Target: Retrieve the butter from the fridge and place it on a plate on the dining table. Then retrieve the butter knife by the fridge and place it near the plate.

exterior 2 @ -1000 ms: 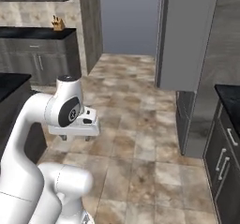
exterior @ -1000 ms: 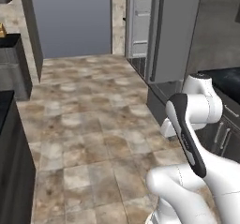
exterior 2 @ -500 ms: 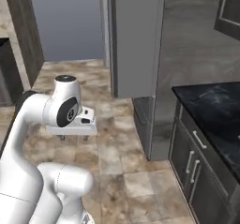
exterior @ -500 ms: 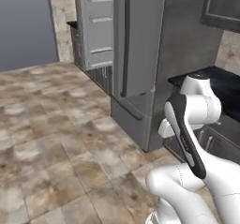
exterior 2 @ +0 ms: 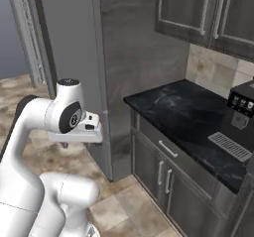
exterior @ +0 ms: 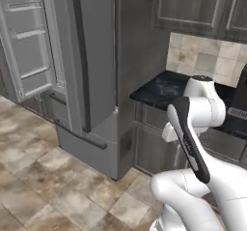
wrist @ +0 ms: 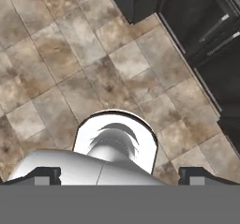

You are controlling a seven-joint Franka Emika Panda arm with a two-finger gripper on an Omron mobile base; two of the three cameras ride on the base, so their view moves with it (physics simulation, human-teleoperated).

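1. Hand view: gripper (wrist: 119, 175) is pointing down at the tiled floor (wrist: 70, 63), fingertips (wrist: 42, 175) standing wide apart, holding nothing.
2. Fridge (exterior: 96, 80) is standing ahead and left of the arm, its left door (exterior: 31, 41) hanging open.
3. Black counter (exterior 2: 193, 122) is sitting right beside it; no readable writing anywhere.

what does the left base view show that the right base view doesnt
Left base view: the fridge's open left door with white shelves, its long dark handle and the bottom drawers.

Right base view: a coffee machine with its drip tray at the counter's far end, and the lower cabinet doors with light handles.

Both: the grey fridge standing beside the black marble counter, dark upper cabinets, the tiled backsplash and the stone floor.
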